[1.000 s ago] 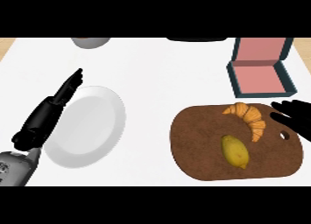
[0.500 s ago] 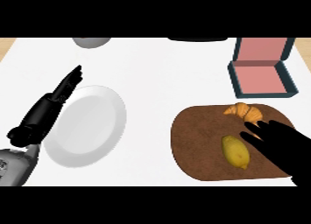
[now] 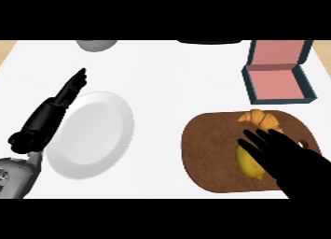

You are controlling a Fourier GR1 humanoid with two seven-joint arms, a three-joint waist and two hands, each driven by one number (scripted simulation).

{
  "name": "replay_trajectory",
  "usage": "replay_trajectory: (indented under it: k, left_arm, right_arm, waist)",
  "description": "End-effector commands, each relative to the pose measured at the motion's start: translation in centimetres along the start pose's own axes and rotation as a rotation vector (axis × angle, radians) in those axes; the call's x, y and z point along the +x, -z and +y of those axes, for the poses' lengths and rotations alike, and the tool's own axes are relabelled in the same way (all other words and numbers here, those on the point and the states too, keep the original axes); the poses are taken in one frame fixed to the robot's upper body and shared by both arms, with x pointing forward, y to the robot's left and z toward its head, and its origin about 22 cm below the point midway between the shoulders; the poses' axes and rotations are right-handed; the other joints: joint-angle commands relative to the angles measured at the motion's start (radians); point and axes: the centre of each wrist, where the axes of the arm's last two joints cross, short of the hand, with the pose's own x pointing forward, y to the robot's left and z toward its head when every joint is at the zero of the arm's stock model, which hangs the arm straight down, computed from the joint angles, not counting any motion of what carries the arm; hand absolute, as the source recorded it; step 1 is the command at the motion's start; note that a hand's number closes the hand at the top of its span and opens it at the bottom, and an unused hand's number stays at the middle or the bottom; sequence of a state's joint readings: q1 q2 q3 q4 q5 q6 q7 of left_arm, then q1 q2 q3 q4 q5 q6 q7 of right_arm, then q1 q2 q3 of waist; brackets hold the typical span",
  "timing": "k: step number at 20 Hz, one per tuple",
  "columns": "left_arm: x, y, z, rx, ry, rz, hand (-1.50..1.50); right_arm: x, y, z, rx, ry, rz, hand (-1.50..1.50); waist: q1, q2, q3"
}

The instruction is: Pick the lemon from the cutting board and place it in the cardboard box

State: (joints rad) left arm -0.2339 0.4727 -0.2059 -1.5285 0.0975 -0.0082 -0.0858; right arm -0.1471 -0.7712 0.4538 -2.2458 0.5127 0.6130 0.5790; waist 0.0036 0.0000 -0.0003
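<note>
Head view: our right hand (image 3: 285, 156) has moved in over the cutting board (image 3: 209, 149), fingers spread wide, now covering the lemon's (image 3: 247, 164) right side; grasp imminent. The cardboard box (image 3: 278, 86) lies beyond the board. Left hand (image 3: 54, 112) rests open.

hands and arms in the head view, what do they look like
Both hands are plain black, with slim fingers and no markings. The left hand joins a grey forearm with darker mottled patches near the wrist. The right hand shows only as a black shape; its forearm is not visible.
</note>
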Motion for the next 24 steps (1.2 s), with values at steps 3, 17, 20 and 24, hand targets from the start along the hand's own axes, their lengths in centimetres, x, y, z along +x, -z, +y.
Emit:
replay_trajectory:
  k: [3,17,20,24]
  left_arm:
    - [-1.1,-0.7,-0.6,0.011,-0.01,-0.008,0.0]
    - [-0.5,0.9,-1.2,0.01,-0.009,0.01,0.0]
    - [-0.4,-0.6,0.2,0.005,0.024,0.005,0.0]
    - [-1.2,0.1,0.1,0.006,-0.013,0.0,0.0]
  right_arm:
    - [1.2,-0.3,0.8,-0.02,-0.01,0.039,-1.5]
    - [-1.8,4.9,5.2,0.004,-0.06,0.088,-1.5]
    - [-0.6,5.4,5.6,0.023,-0.031,0.054,-1.5]
    - [-0.3,7.1,7.0,0.051,-0.044,0.042,-1.5]
  waist:
    - [-0.006,-0.001,0.0]
    - [-0.006,0.0,0.001]
    - [-0.003,0.0,0.0]
    - [-0.003,0.001,0.0]
